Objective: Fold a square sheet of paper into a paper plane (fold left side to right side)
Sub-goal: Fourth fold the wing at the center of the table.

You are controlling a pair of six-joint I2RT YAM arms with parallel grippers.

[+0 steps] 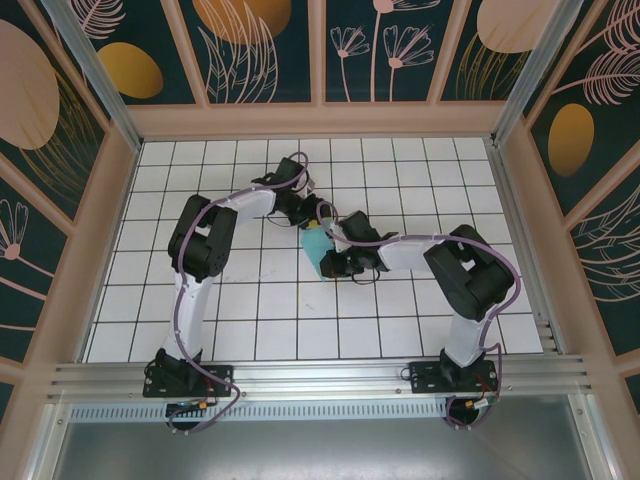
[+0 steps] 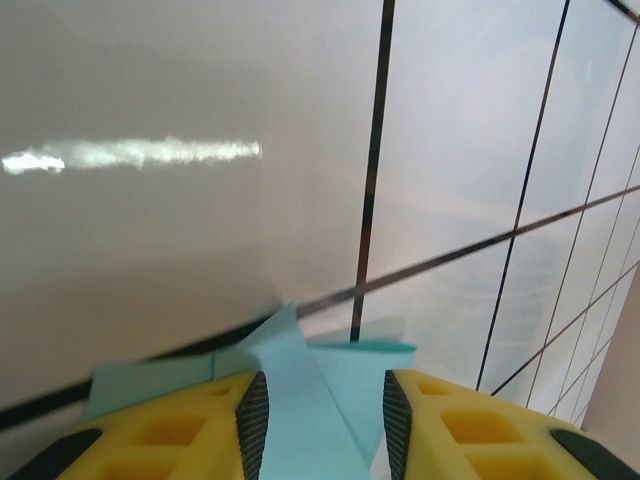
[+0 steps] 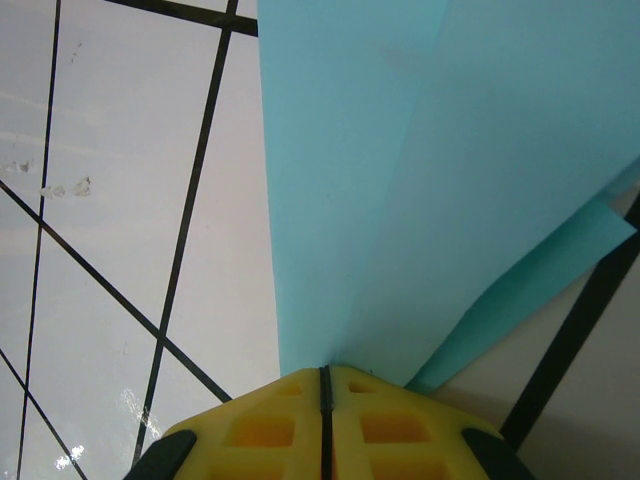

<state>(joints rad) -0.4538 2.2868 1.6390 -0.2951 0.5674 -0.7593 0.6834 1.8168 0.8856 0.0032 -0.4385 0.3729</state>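
Observation:
The square sheet of paper (image 1: 317, 246) is turquoise-blue and lies folded into a narrow shape with overlapping flaps near the middle of the white grid table (image 1: 230, 300). My left gripper (image 1: 312, 215) is at its far end. In the left wrist view the left gripper (image 2: 325, 400) stands open, and the folded paper (image 2: 345, 365) runs through the gap between its yellow fingers (image 2: 440, 410). My right gripper (image 1: 333, 262) is at the paper's near right side. In the right wrist view the right gripper (image 3: 325, 370) is shut, its tips at the edge of the paper (image 3: 420, 180), where a lower flap (image 3: 530, 285) sticks out to the right.
Wooden walls (image 1: 90, 250) with patterned panels enclose the table on the left, back and right. A metal rail (image 1: 320, 375) carrying both arm bases runs along the near edge. Both arms reach inward and meet over the table's centre.

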